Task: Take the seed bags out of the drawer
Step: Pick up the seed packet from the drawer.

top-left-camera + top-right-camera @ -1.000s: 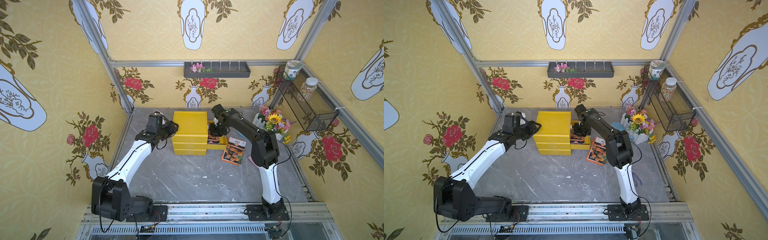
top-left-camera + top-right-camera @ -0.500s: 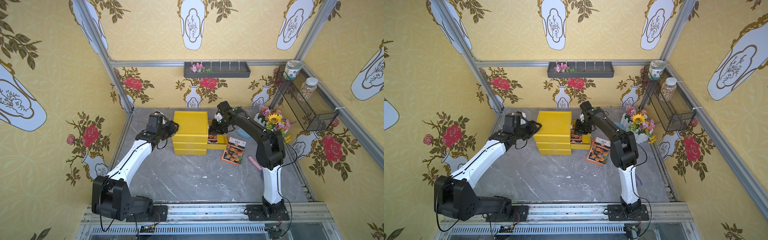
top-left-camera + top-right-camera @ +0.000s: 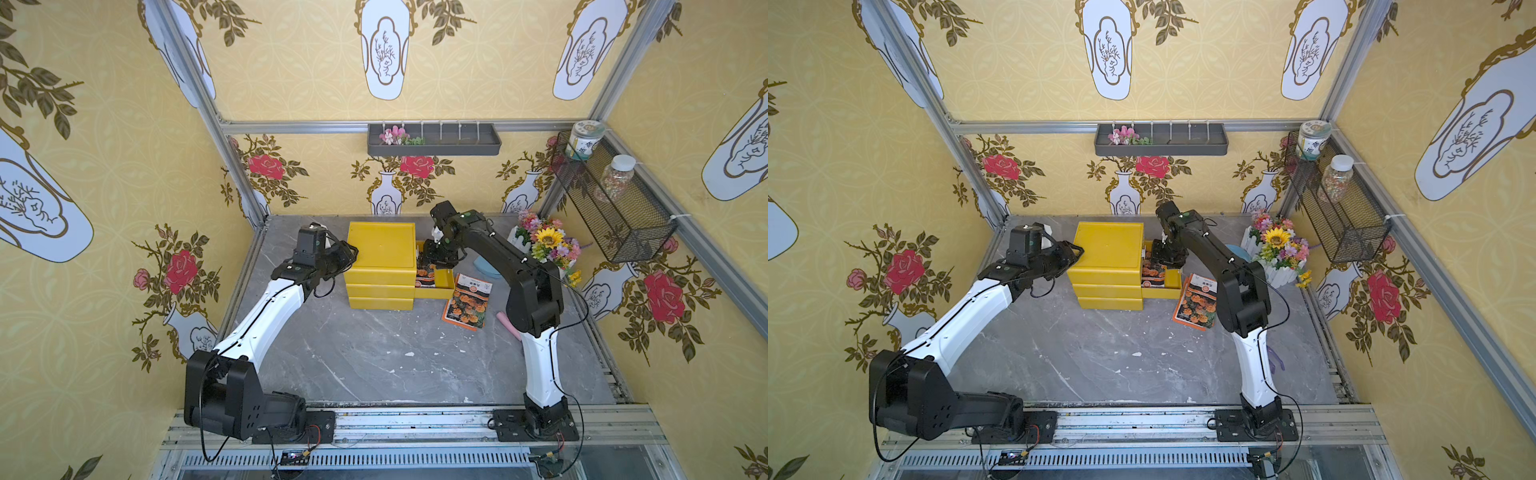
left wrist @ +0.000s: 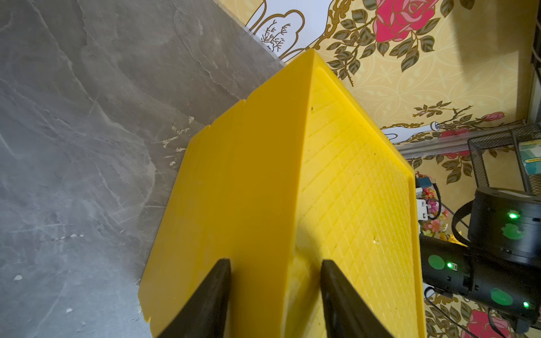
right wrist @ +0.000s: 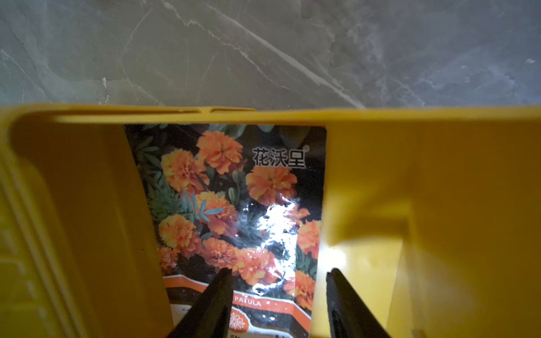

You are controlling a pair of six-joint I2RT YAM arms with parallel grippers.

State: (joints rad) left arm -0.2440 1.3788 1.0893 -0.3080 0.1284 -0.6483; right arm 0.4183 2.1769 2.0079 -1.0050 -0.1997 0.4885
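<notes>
The yellow chest (image 3: 382, 249) (image 3: 1108, 247) stands at the back of the grey table. Its middle drawer (image 3: 444, 280) (image 3: 1173, 279) is pulled out to the right. A marigold seed bag (image 3: 424, 275) (image 5: 228, 190) lies flat inside the drawer (image 5: 409, 164). Another seed bag (image 3: 467, 301) (image 3: 1198, 303) lies on the table beside the drawer. My right gripper (image 3: 436, 259) (image 5: 279, 273) hangs open just above the bag in the drawer, holding nothing. My left gripper (image 3: 351, 253) (image 4: 275, 263) is shut on the chest's (image 4: 248, 190) top left edge.
A flower bouquet (image 3: 544, 245) in a white fence pot and a blue dish (image 3: 484, 266) stand right of the drawer. A pink stick (image 3: 509, 324) lies by the right arm. A wire basket (image 3: 615, 208) with jars hangs on the right wall. A grey shelf (image 3: 432, 139) hangs at the back.
My right gripper's jaws have opened over the drawer, and that arm's elbow has swung slightly right. The left arm, chest and bags have stayed put.
</notes>
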